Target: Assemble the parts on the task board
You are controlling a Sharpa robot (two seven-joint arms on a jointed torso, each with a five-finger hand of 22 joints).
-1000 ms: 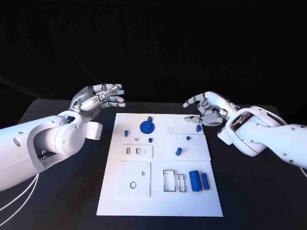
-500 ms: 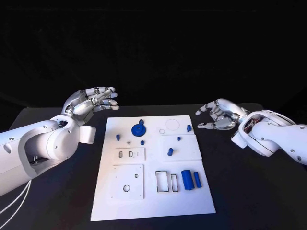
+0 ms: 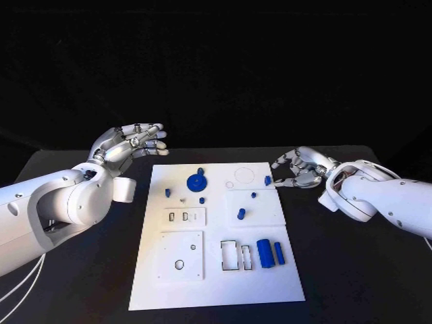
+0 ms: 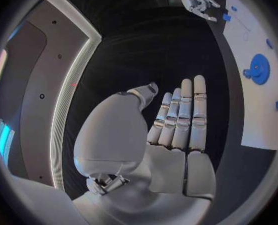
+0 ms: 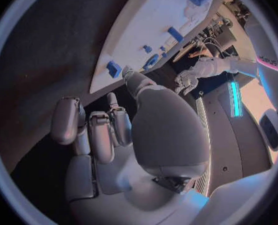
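Two blue cylinders [image 3: 271, 252] lie beside empty slots [image 3: 235, 255] on the task board [image 3: 216, 287].

The task board [image 3: 216, 283] is lying in the middle of the table [image 3: 372, 270], flanked by the two hands. The left hand [image 3: 130, 144] is being held off the board's far left corner, the right hand [image 3: 299, 169] just beside its far right edge, near a small part [image 3: 266, 180] there. A gear part [image 3: 195, 182] is lying toward the far end, two cylinders [image 3: 271, 253] side by side toward the near right.
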